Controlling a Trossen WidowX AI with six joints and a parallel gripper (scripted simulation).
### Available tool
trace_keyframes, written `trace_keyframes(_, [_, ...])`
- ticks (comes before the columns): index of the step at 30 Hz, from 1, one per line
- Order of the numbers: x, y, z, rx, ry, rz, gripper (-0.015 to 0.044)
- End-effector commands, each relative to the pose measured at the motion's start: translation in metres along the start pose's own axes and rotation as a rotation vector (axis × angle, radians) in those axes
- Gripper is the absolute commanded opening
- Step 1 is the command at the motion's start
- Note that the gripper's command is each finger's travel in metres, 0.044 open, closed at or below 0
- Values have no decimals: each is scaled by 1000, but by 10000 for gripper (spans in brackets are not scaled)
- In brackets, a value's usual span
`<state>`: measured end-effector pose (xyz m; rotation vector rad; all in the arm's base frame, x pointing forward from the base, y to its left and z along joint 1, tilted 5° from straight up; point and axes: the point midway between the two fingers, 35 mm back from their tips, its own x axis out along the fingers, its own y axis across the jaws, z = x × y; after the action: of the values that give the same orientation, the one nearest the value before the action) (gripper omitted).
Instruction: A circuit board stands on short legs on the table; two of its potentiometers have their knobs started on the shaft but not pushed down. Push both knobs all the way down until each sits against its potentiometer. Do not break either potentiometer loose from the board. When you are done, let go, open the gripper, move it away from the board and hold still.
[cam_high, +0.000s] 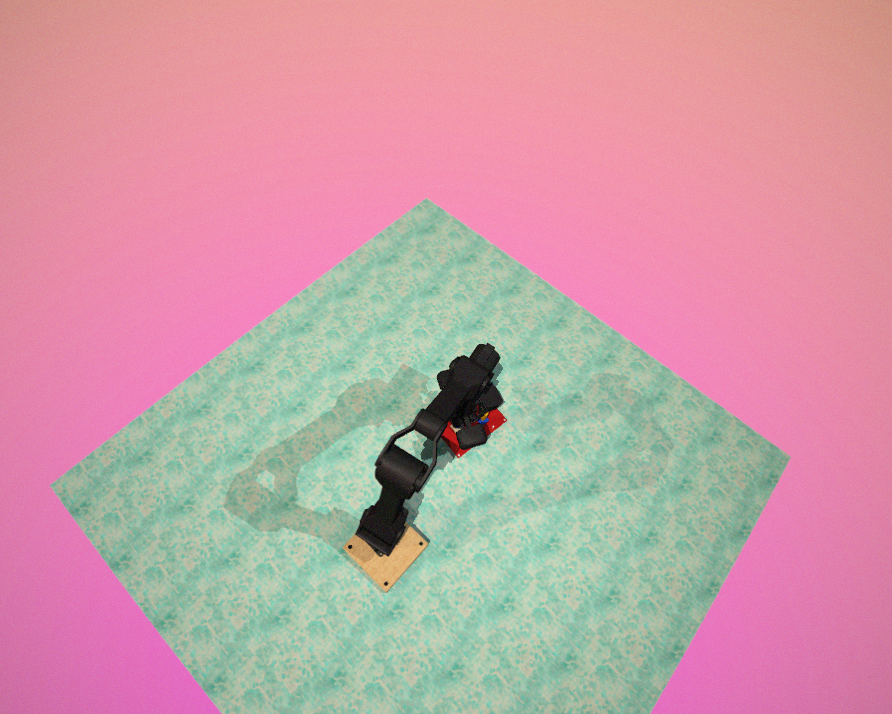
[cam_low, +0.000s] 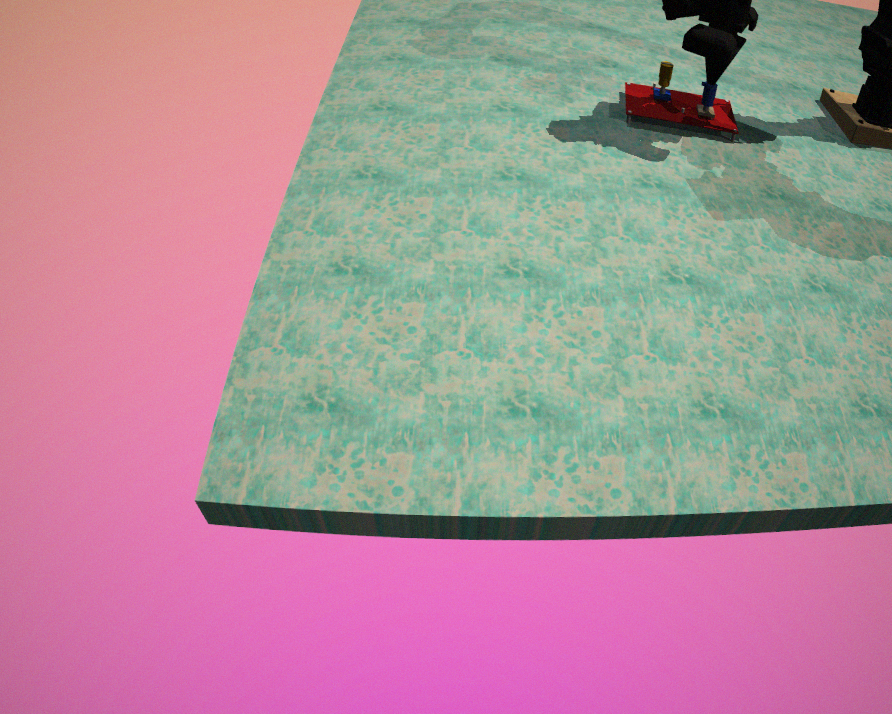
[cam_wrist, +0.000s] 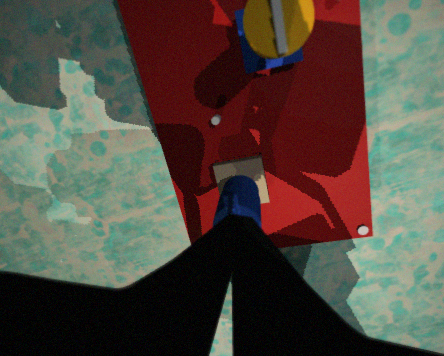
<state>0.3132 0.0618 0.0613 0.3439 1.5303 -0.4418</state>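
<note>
On the table: A red circuit board stands on short legs on the green-patterned tabletop, near the arm's wooden base plate.
Gripper: Black and pointed downward, the gripper is closed, fingertips together at the top of the blue knob, with nothing seen clasped between them.
Blue knob: Upright above the beige potentiometer, the blue knob is at the board's end nearer the base plate; whether it is fully seated cannot be told.
Yellow knob: Well up on its pale shaft, the yellow knob rises over the blue potentiometer with a visible gap, apart from the fingers.
Potentiometers: Both are on the board.
Arm: The black arm reaches out from its base plate and over the board, hiding part of it from above.
Shadows: Dark shapes fall across the board and the tabletop around it.
</note>
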Motion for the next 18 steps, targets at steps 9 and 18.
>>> trace_keyframes(9, [7,1,0,-2,9,-3,0])
trace_keyframes(18, [0,1,0,-2,9,-3,0])
